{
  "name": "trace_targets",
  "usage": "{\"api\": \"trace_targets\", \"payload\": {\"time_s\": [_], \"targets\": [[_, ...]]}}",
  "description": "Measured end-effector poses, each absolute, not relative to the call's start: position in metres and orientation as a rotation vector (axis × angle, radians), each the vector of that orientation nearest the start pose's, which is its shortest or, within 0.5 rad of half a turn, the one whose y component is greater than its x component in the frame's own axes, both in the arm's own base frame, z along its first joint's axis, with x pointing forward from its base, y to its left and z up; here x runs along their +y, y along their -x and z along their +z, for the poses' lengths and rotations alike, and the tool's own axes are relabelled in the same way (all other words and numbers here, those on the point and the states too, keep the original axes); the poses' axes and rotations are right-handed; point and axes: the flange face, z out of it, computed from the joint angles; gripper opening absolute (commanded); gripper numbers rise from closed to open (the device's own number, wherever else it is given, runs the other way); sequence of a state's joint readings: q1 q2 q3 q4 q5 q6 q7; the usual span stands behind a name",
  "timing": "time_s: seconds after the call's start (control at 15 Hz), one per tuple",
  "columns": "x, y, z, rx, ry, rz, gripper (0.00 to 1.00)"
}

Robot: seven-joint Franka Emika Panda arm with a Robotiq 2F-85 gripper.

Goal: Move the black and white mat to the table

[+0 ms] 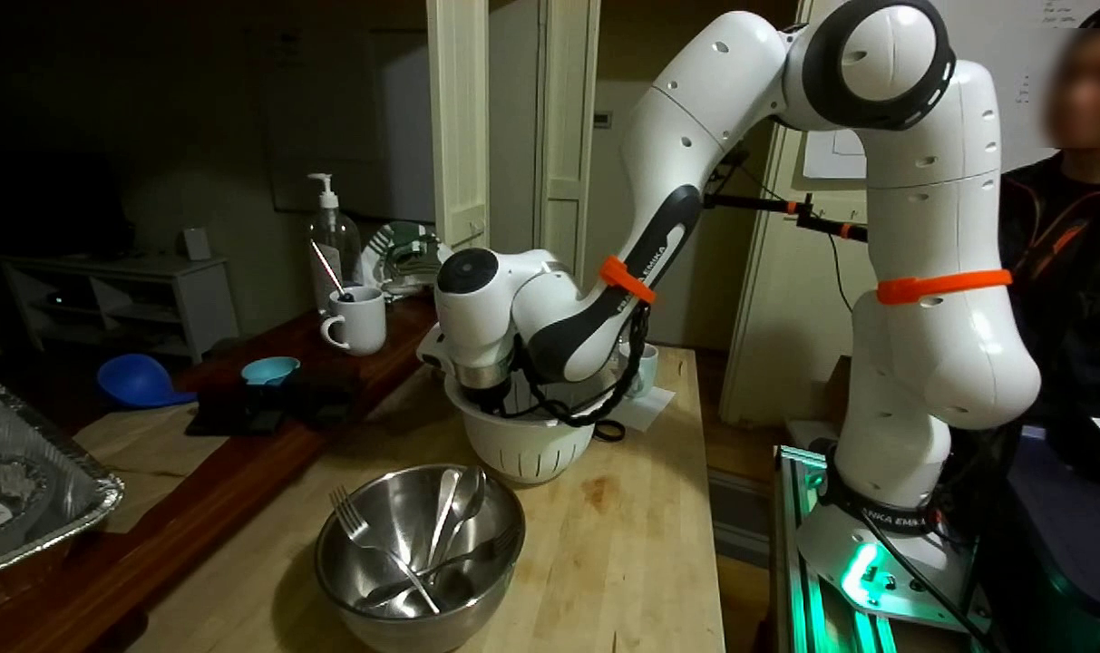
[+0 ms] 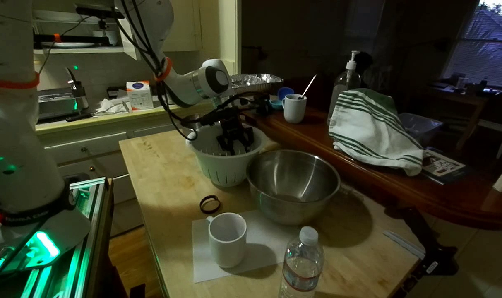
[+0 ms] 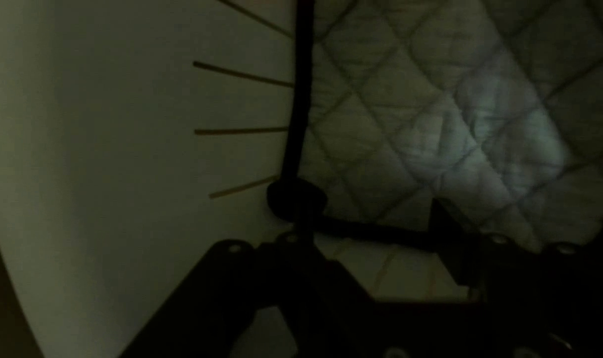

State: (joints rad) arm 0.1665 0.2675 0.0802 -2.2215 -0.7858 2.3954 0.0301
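Note:
The black and white mat (image 3: 445,129) shows in the wrist view as a pale quilted piece with a black border and a black rounded corner. It lies in the white slotted bowl (image 3: 132,119); the bowl's wall hides it in both exterior views. The white bowl (image 1: 527,444) (image 2: 224,165) stands on the light wooden table (image 1: 622,544) (image 2: 164,178). My gripper (image 3: 373,221) (image 2: 236,145) points down inside the bowl with its fingers spread apart. One finger is by the mat's corner, the other overlaps the mat's edge in view. Whether they touch it is too dark to tell.
A steel bowl (image 1: 404,630) (image 2: 294,207) with cutlery stands close beside the white bowl. A white mug (image 2: 228,240), a water bottle (image 2: 302,265) and a black ring (image 2: 210,204) are on the table. The darker brown counter (image 1: 214,481) with cluttered items runs along one side.

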Motion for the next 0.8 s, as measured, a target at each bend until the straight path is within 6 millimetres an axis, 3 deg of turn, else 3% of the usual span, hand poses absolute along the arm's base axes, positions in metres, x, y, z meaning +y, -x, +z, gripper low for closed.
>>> {"api": "trace_targets", "payload": {"time_s": [0.2,0.33,0.6,0.73,0.8], "targets": [[0.1265,-0.5256,0.2477,-1.412,3.363,0.004,0.72],[0.1277,-0.5251,0.2492,-1.403,3.392,-0.017,0.67],[0.1295,-0.5235,0.2501,-1.41,3.434,-0.006,0.23],[0.1288,-0.5229,0.2502,-1.396,3.464,0.011,0.07],[0.1284,-0.5227,0.2505,-1.389,3.48,0.022,0.04]]}}
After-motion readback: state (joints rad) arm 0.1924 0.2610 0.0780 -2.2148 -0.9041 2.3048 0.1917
